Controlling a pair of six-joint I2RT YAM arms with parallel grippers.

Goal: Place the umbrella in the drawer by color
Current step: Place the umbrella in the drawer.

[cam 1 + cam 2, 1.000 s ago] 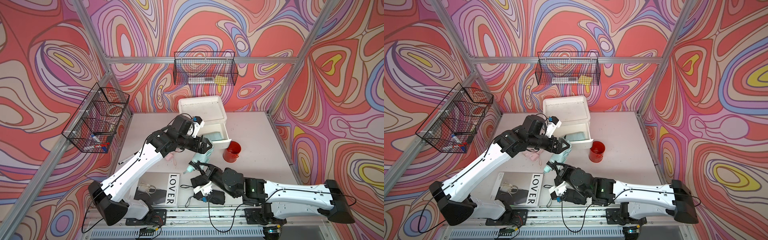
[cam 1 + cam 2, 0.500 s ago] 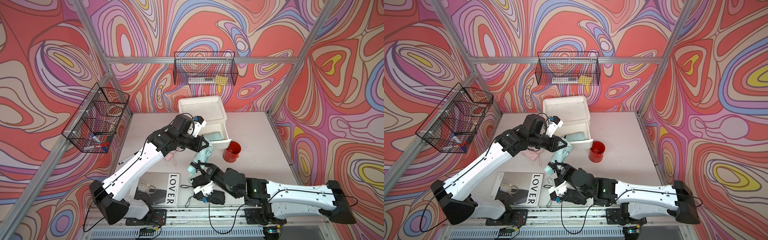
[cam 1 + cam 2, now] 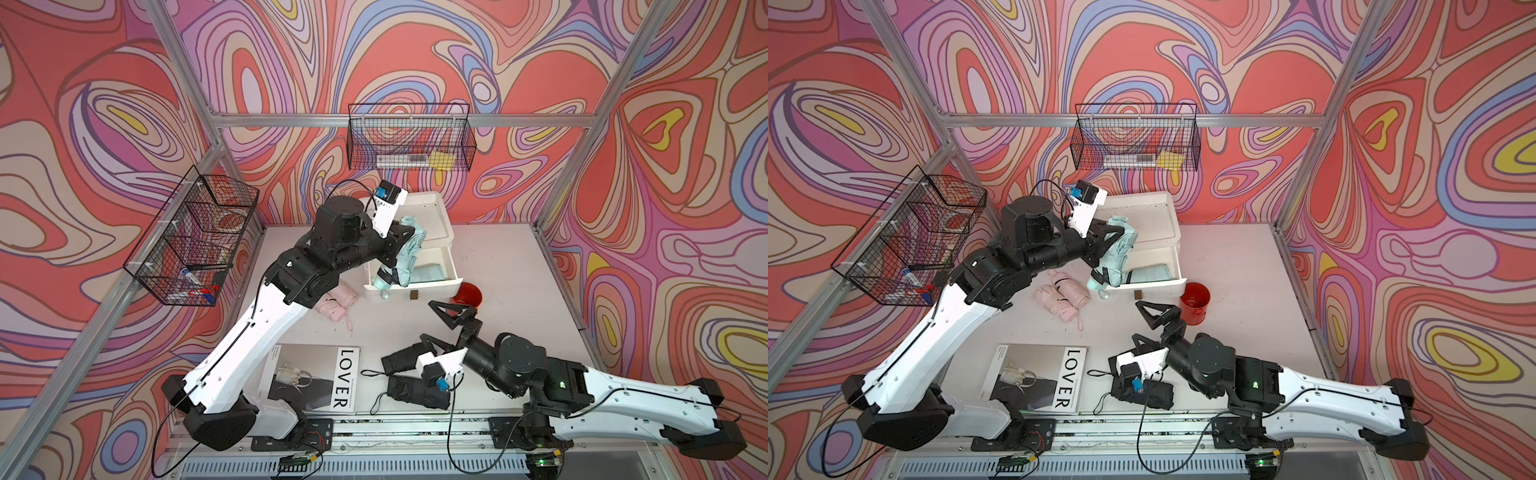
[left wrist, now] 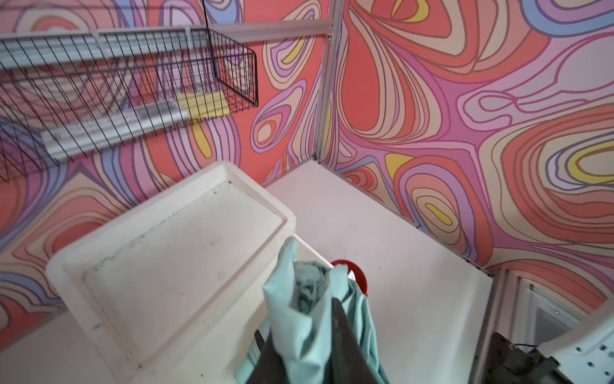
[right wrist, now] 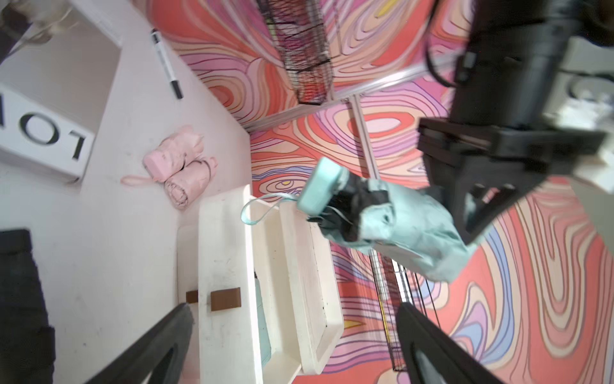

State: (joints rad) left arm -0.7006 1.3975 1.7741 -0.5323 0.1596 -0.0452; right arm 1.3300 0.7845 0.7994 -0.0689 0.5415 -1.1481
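Observation:
My left gripper is shut on a folded mint-green umbrella, which hangs handle-down over the left end of the open top drawer of the white drawer unit. Another folded mint-green umbrella lies in that drawer. In the left wrist view the umbrella sits pinched between my dark fingers. The right wrist view shows the umbrella from below, its strap loop dangling. My right gripper stands wide open and empty in front of the drawer. Pink umbrellas lie left of the unit, black umbrellas under my right wrist.
A red cup stands just right of the drawer front. A magazine reading LOVER lies at the front. A marker lies on the table by the left wall. Wire baskets hang on the back and left walls.
My left gripper closed on the mint-green umbrella and raised it back over the drawer. My right gripper let go, opened wide and drew away to the right.

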